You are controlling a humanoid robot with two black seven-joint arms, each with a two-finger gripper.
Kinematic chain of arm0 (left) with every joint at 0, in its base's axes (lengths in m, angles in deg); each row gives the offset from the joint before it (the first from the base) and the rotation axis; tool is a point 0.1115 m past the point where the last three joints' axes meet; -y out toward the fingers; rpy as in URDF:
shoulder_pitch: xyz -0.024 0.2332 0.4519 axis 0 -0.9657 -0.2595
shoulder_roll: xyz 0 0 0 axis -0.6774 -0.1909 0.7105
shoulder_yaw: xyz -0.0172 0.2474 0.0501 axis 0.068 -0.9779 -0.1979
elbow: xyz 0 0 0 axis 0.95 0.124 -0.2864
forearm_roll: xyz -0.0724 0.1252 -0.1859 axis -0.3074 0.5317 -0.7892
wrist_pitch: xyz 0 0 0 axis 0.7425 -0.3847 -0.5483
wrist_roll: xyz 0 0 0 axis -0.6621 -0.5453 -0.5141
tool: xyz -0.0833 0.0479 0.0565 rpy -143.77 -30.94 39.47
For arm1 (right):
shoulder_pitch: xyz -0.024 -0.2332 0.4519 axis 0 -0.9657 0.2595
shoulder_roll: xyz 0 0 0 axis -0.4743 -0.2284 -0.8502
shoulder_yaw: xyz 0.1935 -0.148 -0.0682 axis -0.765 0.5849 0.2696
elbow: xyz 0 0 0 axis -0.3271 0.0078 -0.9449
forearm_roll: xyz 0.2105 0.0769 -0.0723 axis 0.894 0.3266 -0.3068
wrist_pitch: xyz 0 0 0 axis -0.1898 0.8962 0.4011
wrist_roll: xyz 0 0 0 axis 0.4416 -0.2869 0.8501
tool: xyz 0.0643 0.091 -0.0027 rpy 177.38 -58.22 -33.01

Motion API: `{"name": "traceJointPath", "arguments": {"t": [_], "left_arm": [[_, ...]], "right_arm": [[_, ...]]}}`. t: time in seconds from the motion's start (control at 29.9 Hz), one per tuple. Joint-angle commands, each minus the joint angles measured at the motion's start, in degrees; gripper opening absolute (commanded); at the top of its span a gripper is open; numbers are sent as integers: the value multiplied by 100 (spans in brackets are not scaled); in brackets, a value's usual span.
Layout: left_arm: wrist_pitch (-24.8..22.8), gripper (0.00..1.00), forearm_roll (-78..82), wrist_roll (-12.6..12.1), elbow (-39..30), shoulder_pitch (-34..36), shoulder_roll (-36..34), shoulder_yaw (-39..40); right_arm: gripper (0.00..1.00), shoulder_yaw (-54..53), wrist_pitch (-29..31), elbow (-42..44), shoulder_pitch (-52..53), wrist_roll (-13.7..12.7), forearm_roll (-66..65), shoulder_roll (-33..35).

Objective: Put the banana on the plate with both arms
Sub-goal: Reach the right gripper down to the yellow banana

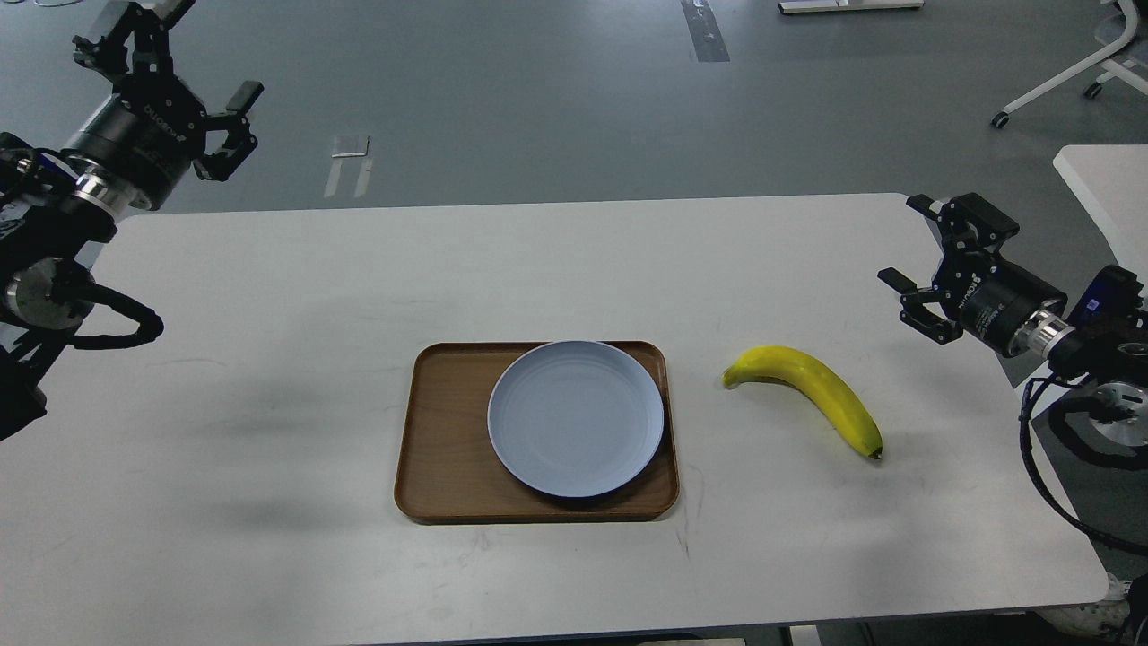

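Observation:
The yellow banana (pixel 812 395) lies on the white table (pixel 269 377) to the right of the plate, its greenish stem end toward the plate and its dark tip at the lower right. The pale blue-grey plate (pixel 576 418) is empty and rests on the right part of a brown wooden tray (pixel 444 440). My left gripper (pixel 166 54) is open and empty, raised at the far left, beyond the table's back edge. My right gripper (pixel 928 260) is open and empty at the table's right edge, up and to the right of the banana.
A second white table (pixel 1108 179) stands at the right. A wheeled chair base (pixel 1067 76) is on the grey floor at the back right. Pale tape marks (pixel 348 161) are on the floor behind the table.

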Motion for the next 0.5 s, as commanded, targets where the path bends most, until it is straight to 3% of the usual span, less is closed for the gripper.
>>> {"name": "traceJointPath", "arguments": {"t": [0.0,0.13,0.27,0.47], "left_arm": [[-18,99,-21,1,-18,-100,60,274],[-18,99,-21,1,-18,-100,148,274],[-18,99,-13,1,-18,-109,201,265],[-18,99,-13,1,-27,-100,201,213]], "right_arm": [[100,20,0,-278,133,0,-1764,336],[100,72,0,-822,422,0,-3738,836],[100,518,0,-1034,992,0,-5471,899],[100,1732,0,-1043,1899,0,-6398,697]]}}
